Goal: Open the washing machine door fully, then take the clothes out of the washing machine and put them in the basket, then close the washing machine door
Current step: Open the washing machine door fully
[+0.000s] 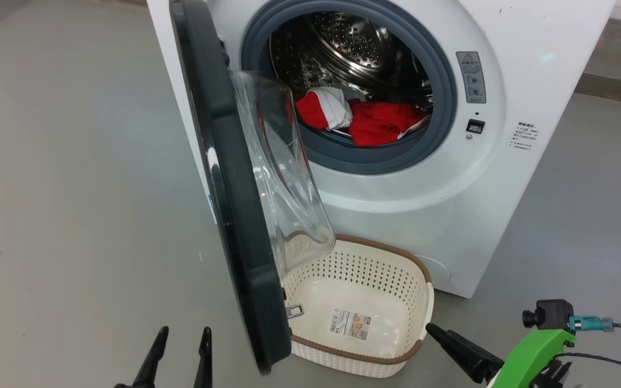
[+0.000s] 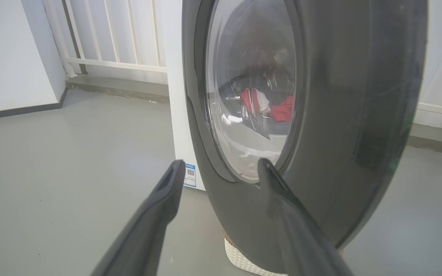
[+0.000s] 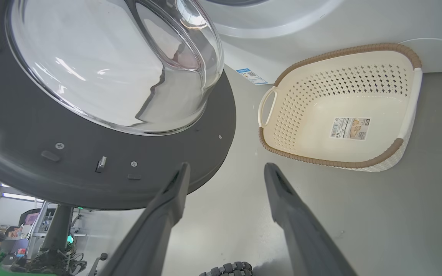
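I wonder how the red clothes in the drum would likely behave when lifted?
The clothes lie crumpled in folds, so probably floppy and light, draping from a pinch. They look bunched together, so one may drag another along.

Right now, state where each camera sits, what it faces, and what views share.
Head view: high, looking down at the washing machine, open door, clothes in the drum, basket; left gripper and right gripper at bottom.
Left wrist view: low, facing the door's outer face; own open gripper.
Right wrist view: low, facing the door's inner glass and the basket; own open gripper.
Shared: all three show the door.
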Controlling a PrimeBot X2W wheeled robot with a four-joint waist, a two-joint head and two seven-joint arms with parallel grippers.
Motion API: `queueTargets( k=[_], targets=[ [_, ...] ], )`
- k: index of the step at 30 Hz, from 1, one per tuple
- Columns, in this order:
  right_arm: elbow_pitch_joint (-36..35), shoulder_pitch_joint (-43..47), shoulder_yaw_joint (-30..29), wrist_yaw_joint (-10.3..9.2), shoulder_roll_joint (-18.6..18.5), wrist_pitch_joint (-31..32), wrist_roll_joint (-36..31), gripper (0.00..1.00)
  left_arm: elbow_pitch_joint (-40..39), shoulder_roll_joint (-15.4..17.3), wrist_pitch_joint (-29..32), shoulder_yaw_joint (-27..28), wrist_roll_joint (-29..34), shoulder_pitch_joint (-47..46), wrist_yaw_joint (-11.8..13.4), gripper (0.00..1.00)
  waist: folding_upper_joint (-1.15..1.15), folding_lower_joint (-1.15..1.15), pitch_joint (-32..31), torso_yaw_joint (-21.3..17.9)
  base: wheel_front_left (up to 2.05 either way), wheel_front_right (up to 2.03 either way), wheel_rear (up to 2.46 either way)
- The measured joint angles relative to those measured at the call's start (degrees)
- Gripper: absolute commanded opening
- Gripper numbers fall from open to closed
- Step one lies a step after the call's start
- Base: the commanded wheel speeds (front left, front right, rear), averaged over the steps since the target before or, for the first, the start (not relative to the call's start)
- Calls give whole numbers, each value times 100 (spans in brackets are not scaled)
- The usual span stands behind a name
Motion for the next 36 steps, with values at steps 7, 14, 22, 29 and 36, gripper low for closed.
queueTargets(
  k=[7,14,22,29,36],
  targets=[
    [11,-1,486,0,-301,-773,-207,100,1,0,0,10,0,3,-1,100,0,0,-19,-22,0,0,0],
    [87,-2,1059,0,-582,-1704,-509,100,3,1,0,24,0,20,-9,100,0,0,-18,-56,0,0,0],
    [498,-48,1640,0,-739,-2473,-859,100,31,0,0,48,0,20,-10,100,0,0,2,-110,0,0,0],
    [595,-146,1377,0,-660,-2535,-1602,100,43,1,0,54,0,20,-11,100,0,0,17,-112,0,0,0],
    [316,73,502,0,-359,-2538,-2765,100,59,0,0,56,0,20,-11,100,0,0,36,-96,0,0,0]
  ],
)
